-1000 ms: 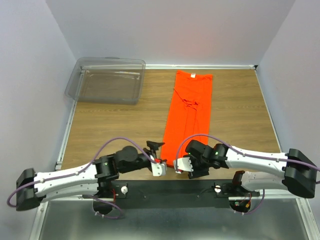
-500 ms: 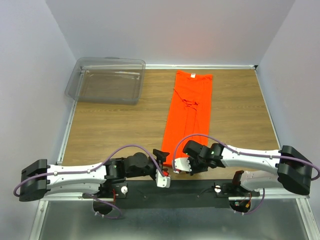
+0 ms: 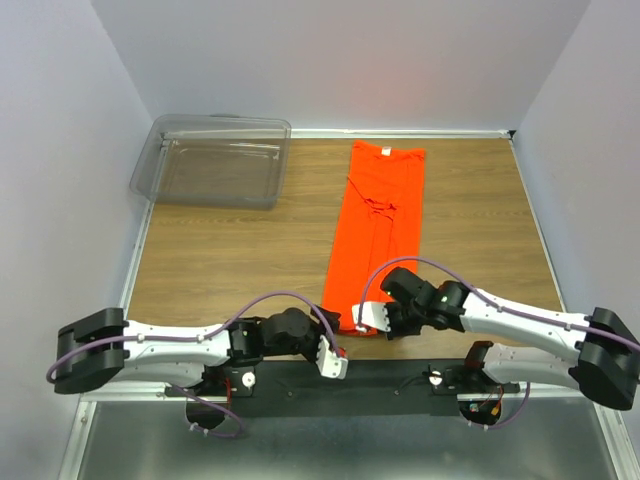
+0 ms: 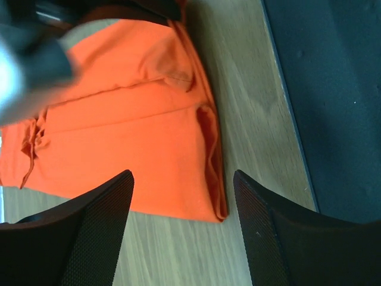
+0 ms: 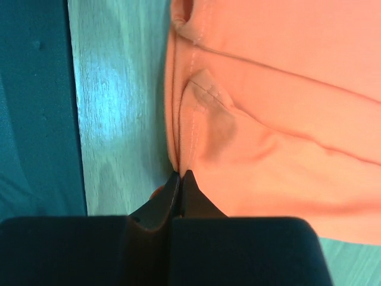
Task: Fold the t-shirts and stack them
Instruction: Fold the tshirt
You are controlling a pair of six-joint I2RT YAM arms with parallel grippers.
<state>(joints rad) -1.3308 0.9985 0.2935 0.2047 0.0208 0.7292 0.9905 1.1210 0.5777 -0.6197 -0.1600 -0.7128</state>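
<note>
Clamped tight with the right gripper on the near hem of the orange t-shirt, at the end closest to the arm bases. Spread wide at the left gripper, poised just short of the hem's left corner and, as far as can be told, touching nothing. Already folded lengthwise into a long narrow strip, lying flat on the wooden table from far side to near, a little right of centre. Judged roughly midway: crosswise folds and stacking left to do, with no second shirt and no pile in sight. Reaching inward, low along the near edge, with both arms, wrists almost meeting at the strip's near end. Well apart at far left, a clear plastic bin.
</note>
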